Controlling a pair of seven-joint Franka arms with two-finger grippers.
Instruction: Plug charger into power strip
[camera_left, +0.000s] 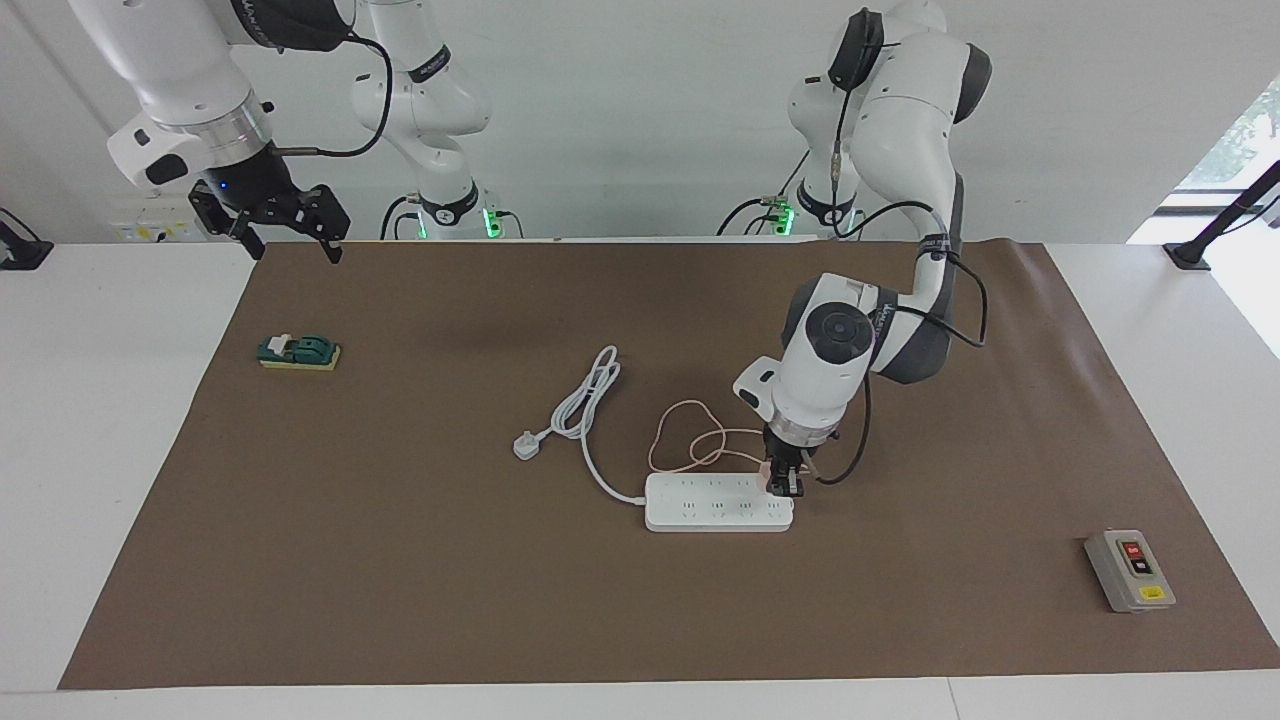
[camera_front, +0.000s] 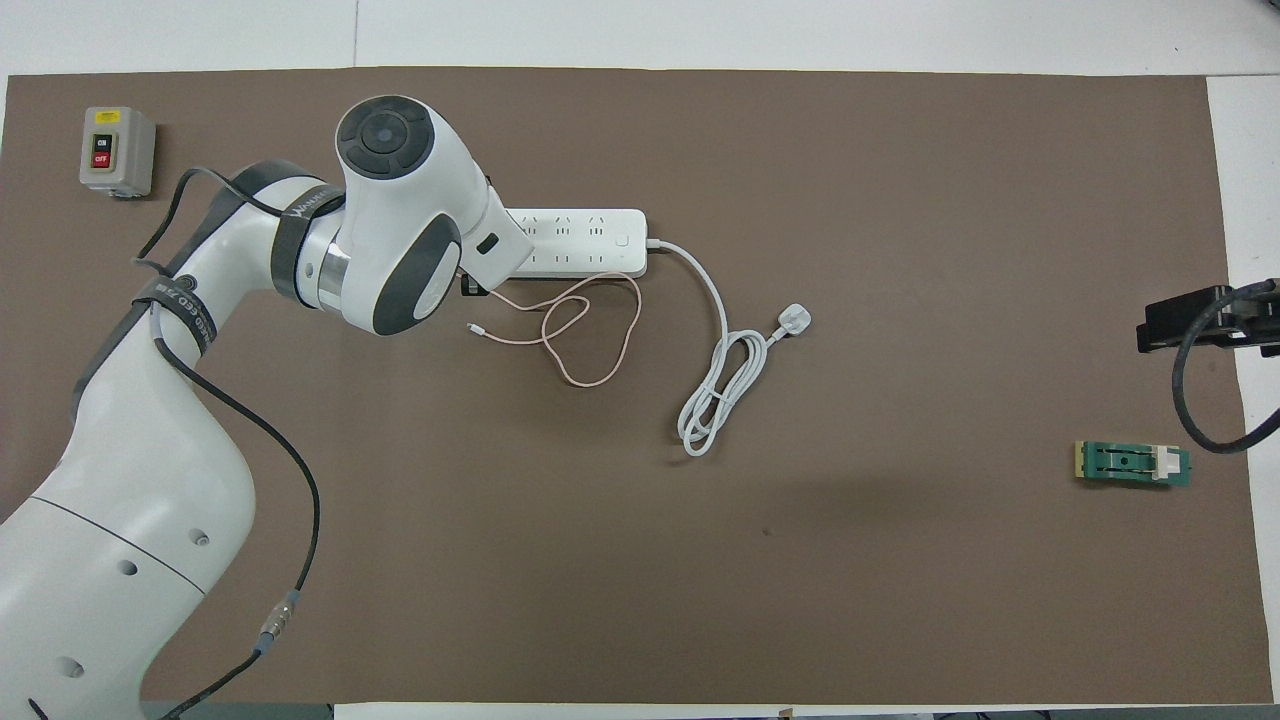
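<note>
Your right pincer waits wide open above the bench edge. Farther out, your left pincer grips the charger at the power strip's end (pink cable trailing beside it).

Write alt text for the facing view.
The left tool, shut on the pink charger, presses it at the end socket of the white power strip mid-table. The right tool waits open above the mat's edge.

White table (brown mat atop)
</note>
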